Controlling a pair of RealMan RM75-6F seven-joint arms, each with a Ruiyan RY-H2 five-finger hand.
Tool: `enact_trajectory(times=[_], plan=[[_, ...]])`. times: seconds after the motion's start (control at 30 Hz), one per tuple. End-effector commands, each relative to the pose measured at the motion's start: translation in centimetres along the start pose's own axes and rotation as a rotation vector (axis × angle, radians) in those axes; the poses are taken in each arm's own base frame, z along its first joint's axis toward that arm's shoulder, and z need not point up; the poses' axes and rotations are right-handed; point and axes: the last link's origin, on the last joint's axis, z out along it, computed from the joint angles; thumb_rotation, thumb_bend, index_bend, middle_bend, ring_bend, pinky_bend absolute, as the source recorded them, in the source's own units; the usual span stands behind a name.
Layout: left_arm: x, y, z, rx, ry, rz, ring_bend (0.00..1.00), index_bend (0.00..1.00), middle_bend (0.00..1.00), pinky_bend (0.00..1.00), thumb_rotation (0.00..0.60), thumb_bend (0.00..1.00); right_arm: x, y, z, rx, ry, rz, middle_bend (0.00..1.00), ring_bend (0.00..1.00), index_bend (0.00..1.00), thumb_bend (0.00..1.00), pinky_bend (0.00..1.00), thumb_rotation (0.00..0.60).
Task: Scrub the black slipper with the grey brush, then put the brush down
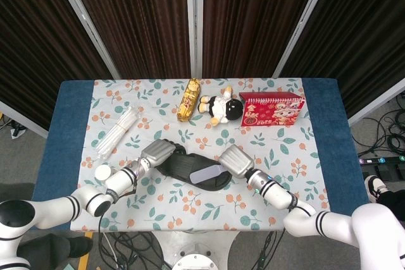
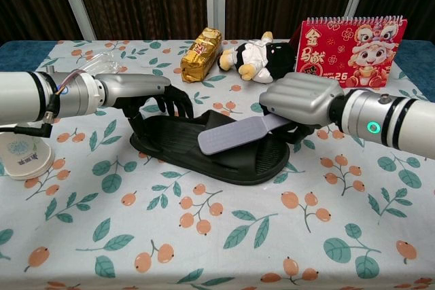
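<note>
The black slipper point(image 2: 183, 139) point(image 1: 180, 166) lies flat in the middle of the floral tablecloth. My left hand point(image 2: 146, 95) point(image 1: 157, 152) rests on its heel end, fingers curled over the rim. My right hand point(image 2: 299, 103) point(image 1: 235, 160) grips the handle of the grey brush point(image 2: 234, 134) point(image 1: 205, 174). The brush head lies down on the slipper's strap near the toe end, bristles facing the slipper.
Behind the slipper sit a gold packet point(image 2: 201, 45), a plush toy point(image 2: 262, 56) and a red calendar point(image 2: 353, 40). At the left are a clear plastic bag point(image 1: 117, 131) and a white round lid point(image 2: 24, 154). Blue table edges show on both sides.
</note>
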Motion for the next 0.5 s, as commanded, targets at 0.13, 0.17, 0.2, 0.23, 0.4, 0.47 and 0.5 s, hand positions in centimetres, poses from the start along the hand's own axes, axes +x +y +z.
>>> enact_trajectory(times=[0.13, 0.17, 0.2, 0.23, 0.4, 0.47, 0.5], plan=[[0.1, 0.1, 0.0, -0.003, 0.002, 0.007, 0.31, 0.39, 0.45, 0.26, 0.6, 0.24, -0.3, 0.7, -2.9, 0.013, -0.004, -0.013, 1.0, 1.0, 1.0, 0.51, 1.0, 0.6], [0.1, 0.2, 0.0, -0.005, 0.005, 0.008, 0.31, 0.39, 0.45, 0.26, 0.6, 0.24, 0.0, 0.9, -3.3, 0.011, 0.009, -0.001, 1.0, 1.0, 1.0, 0.51, 1.0, 0.6], [0.2, 0.2, -0.1, -0.007, 0.008, 0.009, 0.31, 0.39, 0.45, 0.26, 0.6, 0.24, 0.3, 1.0, -3.7, 0.007, 0.022, 0.016, 1.0, 1.0, 1.0, 0.51, 1.0, 0.6], [0.2, 0.3, -0.1, -0.009, 0.01, 0.01, 0.31, 0.39, 0.45, 0.26, 0.6, 0.24, 0.6, 1.3, -4.0, 0.002, 0.037, 0.035, 1.0, 1.0, 1.0, 0.51, 1.0, 0.6], [0.5, 0.4, -0.3, -0.015, 0.025, 0.01, 0.29, 0.34, 0.42, 0.26, 0.6, 0.24, 2.5, 3.4, -5.6, -0.048, 0.132, 0.131, 1.0, 1.0, 1.0, 0.51, 1.0, 0.6], [0.6, 0.5, -0.5, -0.017, 0.033, 0.004, 0.25, 0.28, 0.37, 0.26, 0.6, 0.24, 3.0, 4.5, -6.0, -0.08, 0.148, 0.152, 1.0, 1.0, 1.0, 0.51, 1.0, 0.6], [0.7, 0.5, -0.6, -0.019, 0.037, 0.004, 0.22, 0.24, 0.33, 0.26, 0.6, 0.24, 3.1, 5.3, -6.2, -0.109, 0.152, 0.164, 1.0, 1.0, 1.0, 0.51, 1.0, 0.6]])
